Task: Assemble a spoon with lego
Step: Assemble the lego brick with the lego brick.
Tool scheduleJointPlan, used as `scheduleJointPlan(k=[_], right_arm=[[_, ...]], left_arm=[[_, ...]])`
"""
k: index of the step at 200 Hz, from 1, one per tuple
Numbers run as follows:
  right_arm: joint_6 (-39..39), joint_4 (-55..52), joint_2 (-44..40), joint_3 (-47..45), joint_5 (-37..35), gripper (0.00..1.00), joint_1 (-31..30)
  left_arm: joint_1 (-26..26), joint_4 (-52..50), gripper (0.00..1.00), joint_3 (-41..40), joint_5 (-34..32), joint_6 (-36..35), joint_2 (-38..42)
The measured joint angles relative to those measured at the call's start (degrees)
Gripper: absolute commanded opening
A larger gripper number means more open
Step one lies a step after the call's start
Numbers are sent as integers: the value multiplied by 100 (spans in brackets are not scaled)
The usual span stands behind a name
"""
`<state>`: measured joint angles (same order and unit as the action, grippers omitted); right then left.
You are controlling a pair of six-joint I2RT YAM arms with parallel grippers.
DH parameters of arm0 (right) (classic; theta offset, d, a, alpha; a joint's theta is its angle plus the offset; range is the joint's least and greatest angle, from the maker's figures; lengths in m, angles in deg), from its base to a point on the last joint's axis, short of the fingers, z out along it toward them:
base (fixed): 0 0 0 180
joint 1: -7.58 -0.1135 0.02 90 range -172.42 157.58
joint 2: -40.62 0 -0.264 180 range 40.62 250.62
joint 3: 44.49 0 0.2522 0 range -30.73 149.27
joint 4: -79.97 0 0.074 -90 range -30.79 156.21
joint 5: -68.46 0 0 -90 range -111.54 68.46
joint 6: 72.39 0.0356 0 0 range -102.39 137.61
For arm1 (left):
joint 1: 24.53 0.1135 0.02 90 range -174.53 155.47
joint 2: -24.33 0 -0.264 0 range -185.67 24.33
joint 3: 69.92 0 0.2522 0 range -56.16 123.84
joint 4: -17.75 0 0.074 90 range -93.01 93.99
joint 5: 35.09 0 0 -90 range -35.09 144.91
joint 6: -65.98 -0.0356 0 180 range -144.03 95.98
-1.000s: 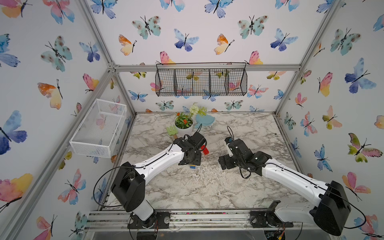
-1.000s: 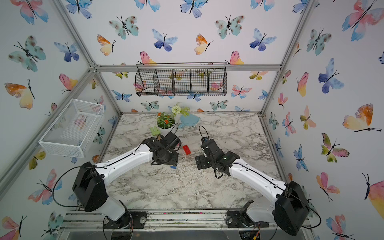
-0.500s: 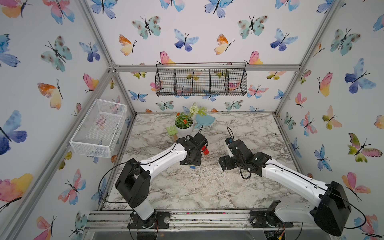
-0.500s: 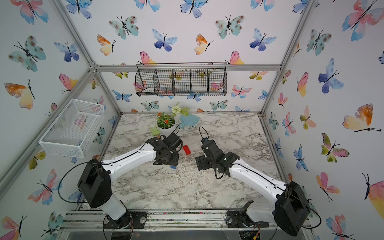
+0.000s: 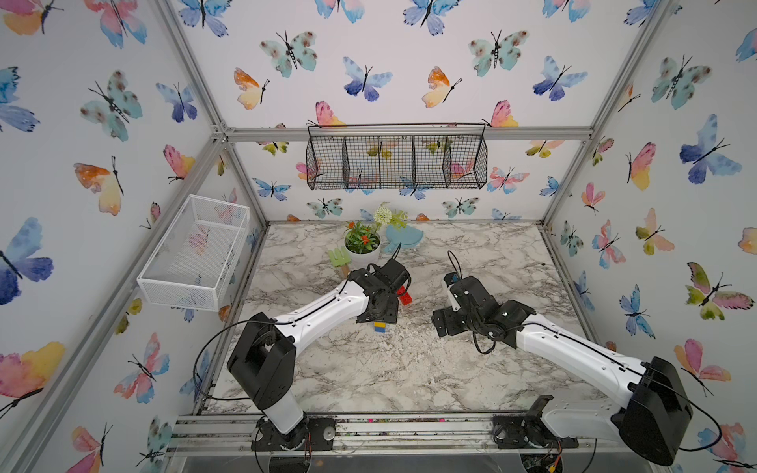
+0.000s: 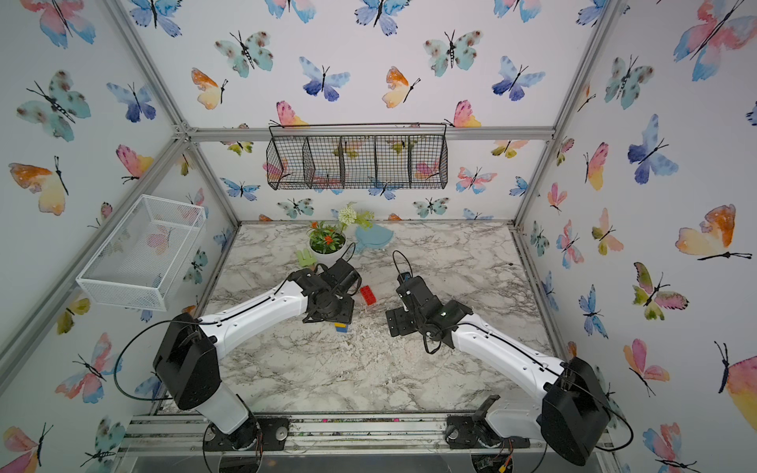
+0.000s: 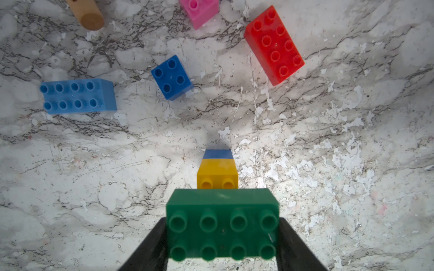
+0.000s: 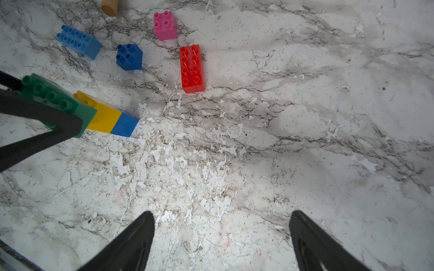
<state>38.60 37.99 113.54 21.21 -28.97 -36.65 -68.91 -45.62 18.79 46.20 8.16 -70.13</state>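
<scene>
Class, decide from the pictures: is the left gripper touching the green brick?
Touching. In the left wrist view, the left gripper has both black fingers pressed against the short ends of the green brick, with no gap.

flowerpot (image 5: 363,254), green rake (image 5: 339,257), blue dish (image 5: 406,237), black basket (image 5: 396,164), white basket (image 5: 192,256)

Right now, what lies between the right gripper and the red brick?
Only bare table separates the right gripper from the red brick; the right wrist view shows it.

On the worktop (image 5: 409,368) the plant pot (image 5: 364,257) stands at the back, the rake (image 5: 339,257) just left of it, the dish (image 5: 405,237) right; four loose bricks (image 7: 273,44) lie between pot and brick stack (image 5: 379,326)
</scene>
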Motion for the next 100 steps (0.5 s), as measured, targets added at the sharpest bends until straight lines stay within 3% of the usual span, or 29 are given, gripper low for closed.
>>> scheduleJointPlan(k=[100], right_arm=[[39, -2, -114, -144, -4, 93, 0]], left_arm=[[2, 188, 18, -186, -28, -2, -2]])
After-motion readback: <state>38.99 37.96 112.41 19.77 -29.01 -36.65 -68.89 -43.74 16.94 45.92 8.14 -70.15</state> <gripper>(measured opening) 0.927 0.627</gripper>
